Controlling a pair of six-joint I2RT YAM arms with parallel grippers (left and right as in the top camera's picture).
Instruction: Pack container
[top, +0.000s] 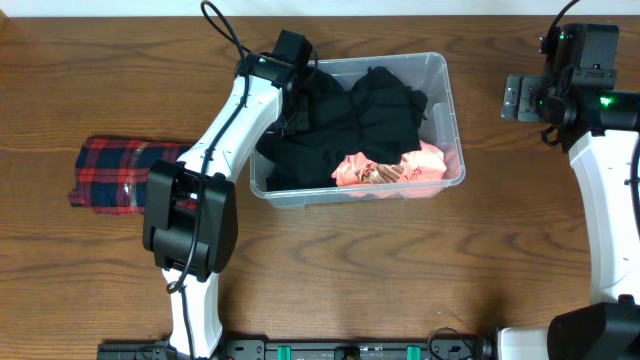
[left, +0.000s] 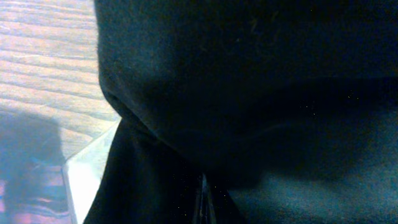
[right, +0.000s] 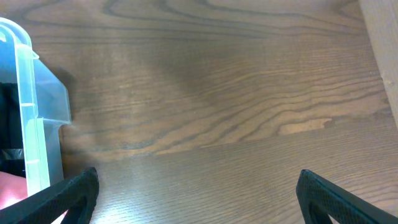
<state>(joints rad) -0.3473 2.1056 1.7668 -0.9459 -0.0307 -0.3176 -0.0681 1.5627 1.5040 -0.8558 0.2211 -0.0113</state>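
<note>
Container (top: 447, 100) – a clear plastic bin – sits on the wooden table (top: 100, 80) at centre, a little towards the far edge. I see a black garment (top: 360, 120) heaped over most of its inside and a pink crumpled item (top: 395, 168) against the near wall. My left gripper (top: 298, 88) is inside the bin near its left wall, clenched and buried in the black fabric, which fills its wrist view; whether it actually pinches the cloth I cannot tell. My right gripper (right: 199, 205) hangs released – fingers wide apart – above bare wood, to the right of the bin. A red plaid cloth (top: 115, 175) lies folded to the left of the bin.
</note>
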